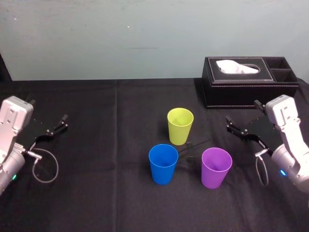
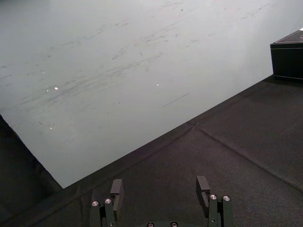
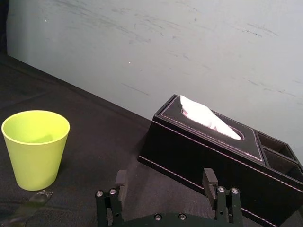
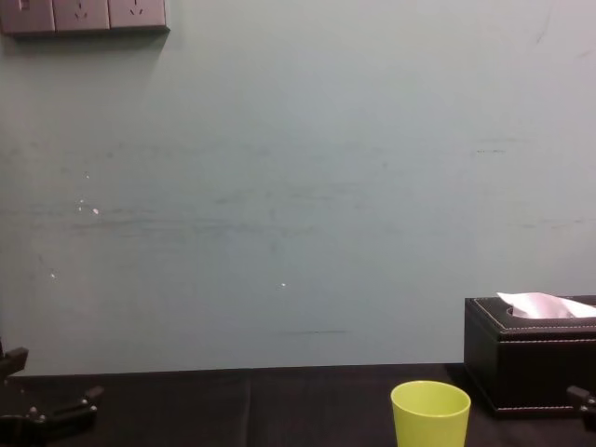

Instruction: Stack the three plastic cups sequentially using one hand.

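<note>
1. Head view: we see the yellow-green cup (image 1: 180, 125), blue cup (image 1: 163, 164) and purple cup (image 1: 216, 167) upright, apart on the bench (image 1: 96, 193); tissue box (image 1: 248, 82) at two o'clock.
2. Left wrist view: left pincer (image 2: 160, 185) spread.
3. Right wrist view: right pincer (image 3: 164, 178) spread.

A pale grey-green wall (image 4: 298, 186) rises behind the black-covered table (image 1: 96, 193).

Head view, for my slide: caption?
Yellow-green plastic cup, blue plastic cup, purple plastic cup stand apart between open left pincer, right pincer.
</note>
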